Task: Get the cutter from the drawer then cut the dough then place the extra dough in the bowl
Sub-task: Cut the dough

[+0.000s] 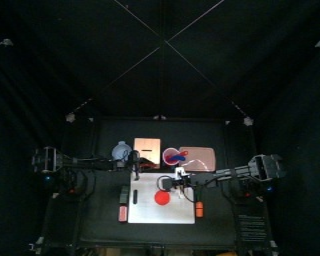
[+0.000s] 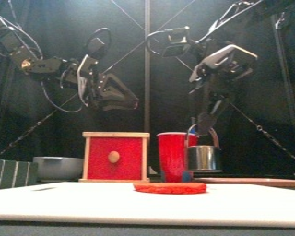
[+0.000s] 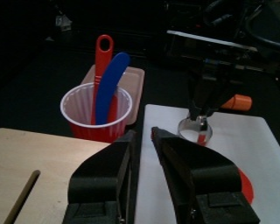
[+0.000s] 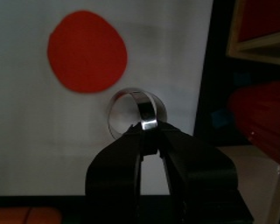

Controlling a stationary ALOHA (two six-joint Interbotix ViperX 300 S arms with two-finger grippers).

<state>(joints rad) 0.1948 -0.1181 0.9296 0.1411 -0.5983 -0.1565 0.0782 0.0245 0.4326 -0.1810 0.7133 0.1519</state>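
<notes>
My right gripper [image 2: 206, 136] is shut on the wire handle of the round metal cutter [image 2: 203, 159], which hangs a little above the white cutting board [image 2: 64, 205]. From the right wrist, the cutter [image 4: 136, 108] sits just off the edge of the flat red dough disc [image 4: 87, 51]. That dough [image 1: 163, 198] lies mid-board. The pale wooden box [image 2: 115, 157] shows its red drawer front pushed in. The blue-grey bowl [image 2: 58, 168] stands left of the box. My left gripper [image 3: 147, 166] hovers over the box [image 3: 38, 166], jaws partly open and empty.
A red cup [image 2: 177, 155] holding a blue and a red toy knife [image 3: 104, 74] stands right of the box. The pink tray [image 1: 203, 157] lies at the back right. Small orange and pink toys [image 1: 198, 208] rest near the board's front corners.
</notes>
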